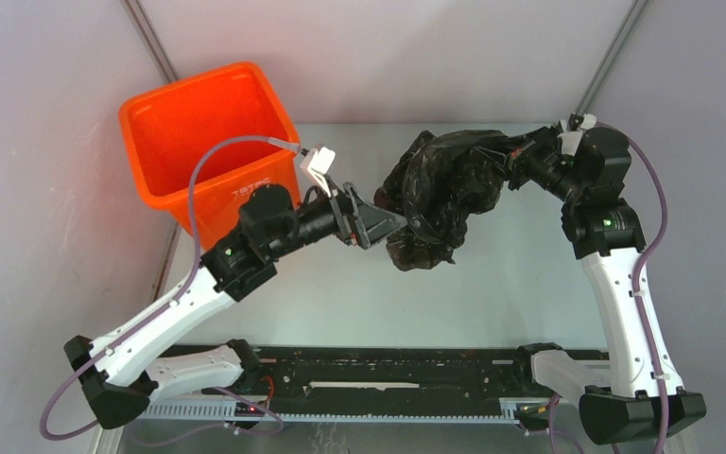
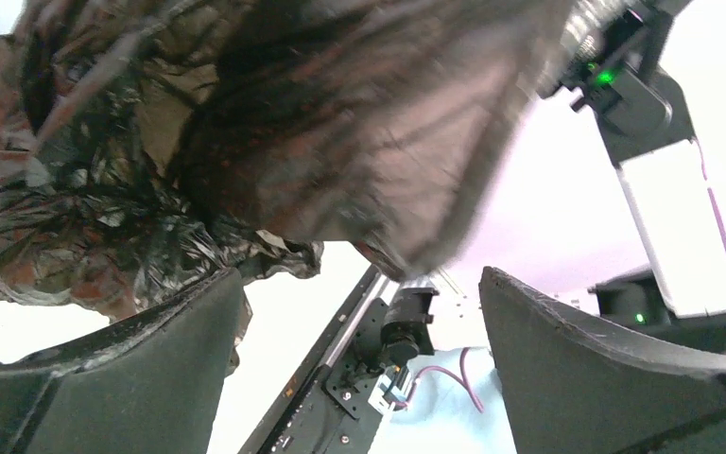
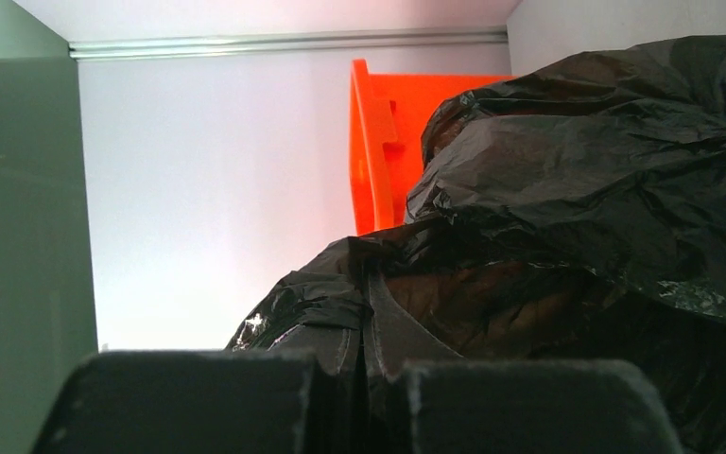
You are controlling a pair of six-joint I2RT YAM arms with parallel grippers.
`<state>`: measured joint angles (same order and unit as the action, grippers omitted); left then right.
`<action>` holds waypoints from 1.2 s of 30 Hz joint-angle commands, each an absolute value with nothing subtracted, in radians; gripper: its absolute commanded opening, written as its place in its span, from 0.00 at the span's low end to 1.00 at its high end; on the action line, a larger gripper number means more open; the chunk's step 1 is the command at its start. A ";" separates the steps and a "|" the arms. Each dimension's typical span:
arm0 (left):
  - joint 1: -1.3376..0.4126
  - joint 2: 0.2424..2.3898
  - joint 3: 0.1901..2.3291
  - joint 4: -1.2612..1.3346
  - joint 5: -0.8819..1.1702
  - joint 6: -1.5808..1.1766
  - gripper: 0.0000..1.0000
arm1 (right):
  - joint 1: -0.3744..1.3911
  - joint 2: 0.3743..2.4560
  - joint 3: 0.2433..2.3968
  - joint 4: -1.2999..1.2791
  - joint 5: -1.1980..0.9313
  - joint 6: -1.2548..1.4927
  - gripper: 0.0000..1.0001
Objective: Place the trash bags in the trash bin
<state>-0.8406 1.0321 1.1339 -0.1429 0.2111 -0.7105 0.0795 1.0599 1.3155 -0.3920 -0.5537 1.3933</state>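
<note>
The bin (image 1: pixel 156 128) stands upright at 10 o'clock on the tabletop (image 1: pixel 340 293), mouth open, its orange inner walls and floor showing. The bag (image 1: pixel 444 189) is outside it, off at the bin's 3 o'clock, a crumpled glossy black mass near the tabletop's middle and toward 12 o'clock.

The right hand (image 1: pixel 522 157) meets the bag at the bag's 2 o'clock edge. It is clenched on the plastic: in the right wrist view a fold of the bag is pinched in the narrow seam between the two fingers (image 3: pixel 198 402), and the rest billows up ahead of them, with the bin's corner beyond.

The left hand (image 1: pixel 385 225) reaches in from the bag's 9 o'clock side, between bin and bag. It is released, fingers spread wide. In the left wrist view the bag hangs across the gap ahead of the two dark fingers (image 2: pixel 175 355), gripped by neither. Whether the fingertips touch the plastic cannot be told.

The bag's lowest lobe hangs at its 7 o'clock; whether it rests on the tabletop cannot be told.
</note>
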 commanded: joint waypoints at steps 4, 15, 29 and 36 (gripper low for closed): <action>-0.962 0.946 0.991 0.099 0.047 -0.634 1.00 | 0.083 1.094 1.315 -0.306 -0.500 1.472 0.00; -0.989 1.198 1.082 0.172 -0.086 -0.766 0.87 | 0.120 1.071 1.315 -0.343 -0.454 1.465 0.00; -0.705 1.125 1.057 -0.277 -0.057 -0.758 0.00 | 0.097 0.976 1.315 -0.792 -0.453 0.953 0.00; -0.627 1.027 1.113 -0.547 -0.089 -0.563 0.00 | 0.089 0.999 1.153 -1.046 -0.353 0.543 0.00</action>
